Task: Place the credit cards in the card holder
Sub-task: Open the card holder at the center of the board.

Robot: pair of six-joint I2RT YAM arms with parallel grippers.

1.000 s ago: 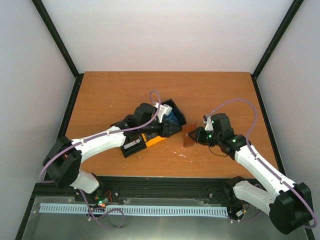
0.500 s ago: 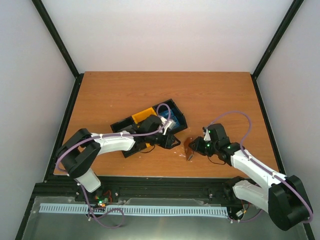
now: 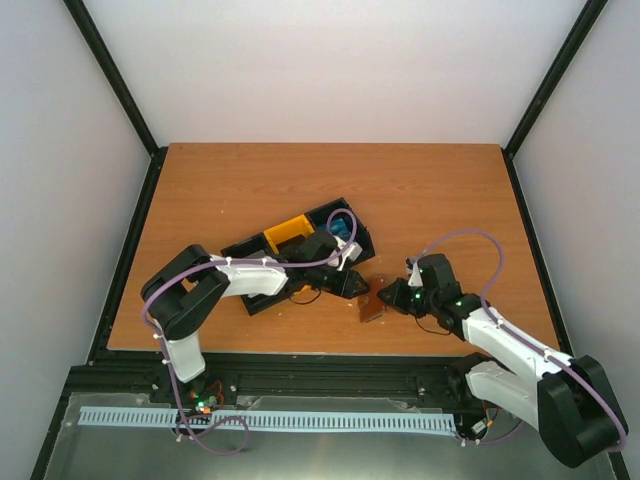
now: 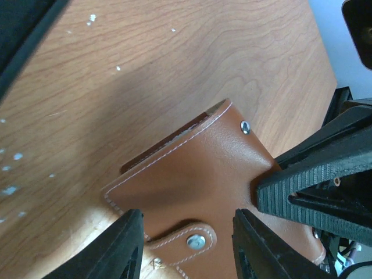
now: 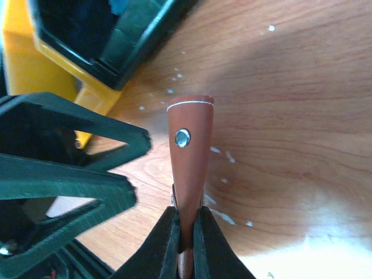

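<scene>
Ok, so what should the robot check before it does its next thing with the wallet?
1. Right pincer gripping the card holder: ok, clamped on its edge.
2. Left pincer open: ok, its jaws stand apart on either side of the snap strap.
3. Left pincer empty: ok, nothing is held.
4. Card holder opened with its pockets showing: not ok, it is folded flat.
5. Snap strap undone: cannot tell.
</scene>
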